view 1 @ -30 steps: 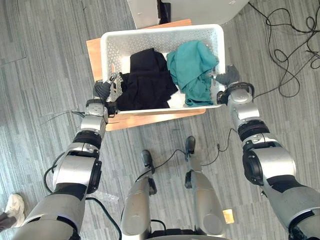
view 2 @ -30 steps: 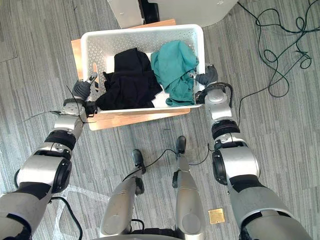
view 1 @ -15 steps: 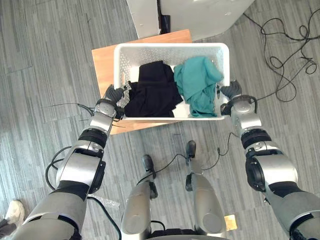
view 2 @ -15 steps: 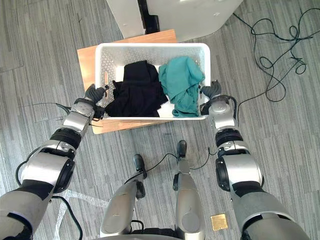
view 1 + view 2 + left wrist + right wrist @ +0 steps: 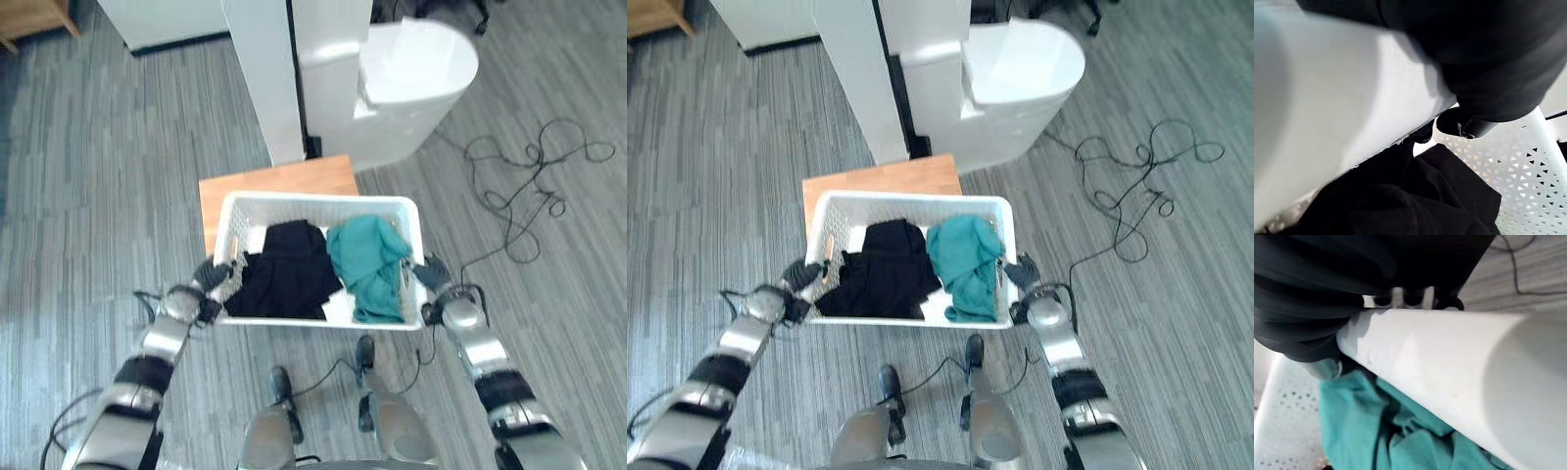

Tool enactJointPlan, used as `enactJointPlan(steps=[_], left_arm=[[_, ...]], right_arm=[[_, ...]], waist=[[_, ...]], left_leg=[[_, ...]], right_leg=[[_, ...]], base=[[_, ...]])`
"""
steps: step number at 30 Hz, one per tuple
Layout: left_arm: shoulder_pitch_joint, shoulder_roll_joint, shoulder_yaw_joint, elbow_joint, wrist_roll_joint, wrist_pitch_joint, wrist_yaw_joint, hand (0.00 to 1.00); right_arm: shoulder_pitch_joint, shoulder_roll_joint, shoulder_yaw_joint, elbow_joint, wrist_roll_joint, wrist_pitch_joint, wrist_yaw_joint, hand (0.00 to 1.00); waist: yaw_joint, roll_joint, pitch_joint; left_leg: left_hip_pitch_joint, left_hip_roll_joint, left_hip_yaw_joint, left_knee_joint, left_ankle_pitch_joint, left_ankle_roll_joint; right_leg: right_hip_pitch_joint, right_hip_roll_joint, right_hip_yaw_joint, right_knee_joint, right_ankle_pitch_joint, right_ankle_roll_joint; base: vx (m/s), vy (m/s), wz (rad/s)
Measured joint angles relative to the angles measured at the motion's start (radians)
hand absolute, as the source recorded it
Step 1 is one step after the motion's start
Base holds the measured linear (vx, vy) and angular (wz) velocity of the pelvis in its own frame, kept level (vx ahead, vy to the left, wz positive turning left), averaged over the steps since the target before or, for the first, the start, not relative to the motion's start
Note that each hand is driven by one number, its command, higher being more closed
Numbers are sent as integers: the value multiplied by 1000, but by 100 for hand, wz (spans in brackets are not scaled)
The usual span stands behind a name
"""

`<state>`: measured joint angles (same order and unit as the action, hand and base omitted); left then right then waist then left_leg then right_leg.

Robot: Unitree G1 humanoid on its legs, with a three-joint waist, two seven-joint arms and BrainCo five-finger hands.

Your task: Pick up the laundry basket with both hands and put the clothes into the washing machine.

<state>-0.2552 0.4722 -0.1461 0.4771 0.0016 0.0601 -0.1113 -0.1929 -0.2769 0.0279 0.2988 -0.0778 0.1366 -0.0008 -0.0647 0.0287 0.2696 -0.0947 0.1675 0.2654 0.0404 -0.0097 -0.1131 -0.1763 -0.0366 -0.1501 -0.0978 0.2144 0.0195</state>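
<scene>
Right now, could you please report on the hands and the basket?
Left hand shut on laundry basket left rim, right hand on right rim. Black garment, teal garment inside. Wooden stand under basket's far side, white machine beyond.

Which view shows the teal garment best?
Left eye view: the whole teal garment lies in the basket's right half, beside the black clothes. The right eye view shows the same. The right wrist view catches part of it close up; the left wrist view shows black clothes.
</scene>
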Motion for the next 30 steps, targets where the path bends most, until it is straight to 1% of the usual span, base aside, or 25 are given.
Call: enactJointPlan(steps=[2, 3, 4, 6, 9, 10, 11, 13, 14, 15, 16, 17, 18, 19, 20, 21, 22, 23, 24, 25, 26, 27, 28, 29, 30], left_arm=[[63, -56, 0, -67, -8, -7, -1, 100], [105, -106, -1, -112, -9, -13, 2, 100], [120, -126, -1, -124, -9, -19, 3, 100], [191, -187, -1, -135, -39, -38, 7, 100], [271, -234, -5, -136, -78, -38, 8, 100], [315, -253, -5, -148, -90, -38, 8, 100], [352, -264, -4, -164, -94, -37, 10, 100], [423, -272, -3, -214, -103, -37, 16, 100], [460, -272, 0, -245, -108, -37, 28, 100], [464, -276, 0, -246, -120, -37, 29, 100], [465, -287, -2, -247, -122, -37, 31, 100], [459, -286, -7, -247, -122, -36, 31, 100], [459, -285, -13, -248, -122, -36, 32, 100], [460, -285, -21, -250, -123, -36, 32, 100], [460, -285, -26, -260, -124, -36, 32, 100], [460, -281, -31, -298, -125, -37, 33, 100], [461, -278, -30, -317, -125, -37, 33, 100], [461, -276, -22, -337, -125, -40, 36, 100], [468, -277, 1, -367, -124, -43, 42, 100], [477, -281, 22, -383, -124, -48, 47, 100], [482, -294, 40, -386, -124, -48, 47, 100], [513, -316, 75, -394, -125, -52, 49, 100], [524, -322, 87, -393, -125, -58, 50, 100], [528, -324, 98, -393, -126, -63, 50, 100], [528, -325, 114, -392, -126, -66, 51, 100]], right_arm=[[84, 18, -85, -60, -13, -15, 11, 100], [145, 41, -156, -105, -13, -42, 20, 100], [168, 47, -178, -122, -13, -53, 23, 100], [237, 63, -222, -167, -18, -93, 24, 100], [280, 63, -232, -167, -22, -119, 24, 100], [295, 64, -235, -167, -34, -127, 24, 100], [307, 68, -234, -167, -39, -128, 26, 100], [328, 70, -230, -167, -39, -130, 32, 100], [354, 80, -220, -167, -35, -134, 39, 100], [367, 85, -220, -167, -29, -133, 41, 100], [398, 101, -229, -172, -5, -133, 44, 100], [439, 138, -251, -201, 7, -131, 44, 100], [485, 164, -267, -253, 10, -131, 44, 100], [539, 183, -274, -313, 15, -131, 42, 100], [581, 198, -278, -361, 29, -131, 39, 100], [628, 219, -284, -423, 40, -132, 28, 100], [637, 226, -285, -443, 48, -132, 24, 100], [632, 231, -286, -464, 50, -132, 24, 100], [609, 228, -282, -474, 49, -134, 25, 100], [590, 235, -281, -473, 49, -138, 26, 100], [584, 236, -279, -470, 48, -142, 26, 100], [558, 222, -256, -453, 45, -149, 28, 100], [545, 218, -245, -438, 44, -155, 29, 100], [531, 217, -238, -418, 39, -162, 29, 100], [492, 217, -229, -367, 37, -170, 29, 100]], waist=[[-6, 3, -41], [-10, 2, -62], [-12, 3, -65], [-13, 11, -85], [-15, 10, -106], [-15, 14, -109], [-9, 18, -111], [-3, 33, -122], [-2, 44, -129], [-5, 45, -132], [-14, 46, -139], [-27, 24, -141], [-29, 17, -145], [-30, 12, -150], [-30, 9, -153], [-29, -4, -163], [-29, -11, -167], [-27, -17, -170], [-28, -12, -168], [-16, -12, -164], [-4, -13, -165], [1, -4, -167], [7, 6, -170], [11, 6, -173], [13, -7, -184]], left_leg=[[9, 6, -3, 1, 0, 0], [21, 9, -6, 14, -6, -7], [26, 15, -6, 31, -17, -9], [25, 54, -4, 164, -94, 0], [-7, 65, -38, 319, -113, 19], [-16, 54, -98, 375, -120, 29], [-23, 31, -169, 397, -148, 44], [-13, -41, -341, 405, -212, 29], [-2, -69, -430, 387, -265, 29], [8, -65, -436, 371, -279, 26], [30, -58, -406, 322, -314, 33], [31, -64, -353, 313, -316, 34], [28, -72, -322, 326, -319, 38], [28, -80, -286, 348, -328, 51], [28, -82, -249, 370, -339, 69], [17, -85, -167, 412, -358, 87], [9, -90, -128, 427, -361, 93], [4, -82, -65, 433, -359, 102], [17, -47, 27, 404, -343, 127], [38, -32, 98, 380, -334, 135], [86, -27, 164, 349, -325, 139], [142, -15, 278, 310, -316, 139], [153, -9, 312, 305, -316, 139], [167, -9, 346, 289, -314, 135], [184, -11, 398, 267, -307, 127]], right_leg=[[16, 3, -13, 0, -11, -2], [38, 7, -17, 0, -21, 2], [52, 10, -17, 0, -25, 1], [88, 34, 6, 17, -58, 6], [86, 36, 64, 58, -81, 6], [82, 37, 106, 71, -82, 7], [73, 41, 150, 85, -82, 7], [29, 65, 242, 120, -80, 16], [-8, 96, 309, 146, -74, 29], [-18, 105, 328, 152, -71, 34], [-38, 113, 355, 153, -57, 54], [-50, 97, 379, 145, -41, 71], [-54, 82, 381, 139, -36, 78], [-57, 70, 385, 133, -26, 91], [-61, 68, 404, 133, -25, 92], [-82, 68, 447, 132, -26, 92], [-94, 68, 459, 129, -34, 83], [-106, 69, 450, 117, -106, 50], [-147, 55, 313, 158, -178, 29], [-181, 26, 159, 272, -175, 16], [-186, -13, 31, 397, -193, -28], [-160, -95, -128, 582, -262, -72], [-147, -128, -162, 645, -296, -79], [-137, -160, -188, 702, -328, -78], [-116, -212, -213, 778, -362, -70]], base=[[87, 5, 14], [64, 15, 13], [46, 16, 1], [6, 22, -30], [-37, -5, -64], [-58, 21, -93], [-65, 54, -125], [-125, 153, -155], [-154, 182, -152], [-143, 175, -138], [-139, 168, -89], [-173, 198, -89], [-153, 172, -82], [-138, 185, -83], [-148, 251, -122], [-150, 255, -121], [-134, 210, -133], [-137, 125, -150], [-167, 92, -191], [-158, 67, -209], [-148, 82, -245], [-143, 76, -216], [-154, 65, -193], [-109, -7, -148], [-60, -30, -151]])
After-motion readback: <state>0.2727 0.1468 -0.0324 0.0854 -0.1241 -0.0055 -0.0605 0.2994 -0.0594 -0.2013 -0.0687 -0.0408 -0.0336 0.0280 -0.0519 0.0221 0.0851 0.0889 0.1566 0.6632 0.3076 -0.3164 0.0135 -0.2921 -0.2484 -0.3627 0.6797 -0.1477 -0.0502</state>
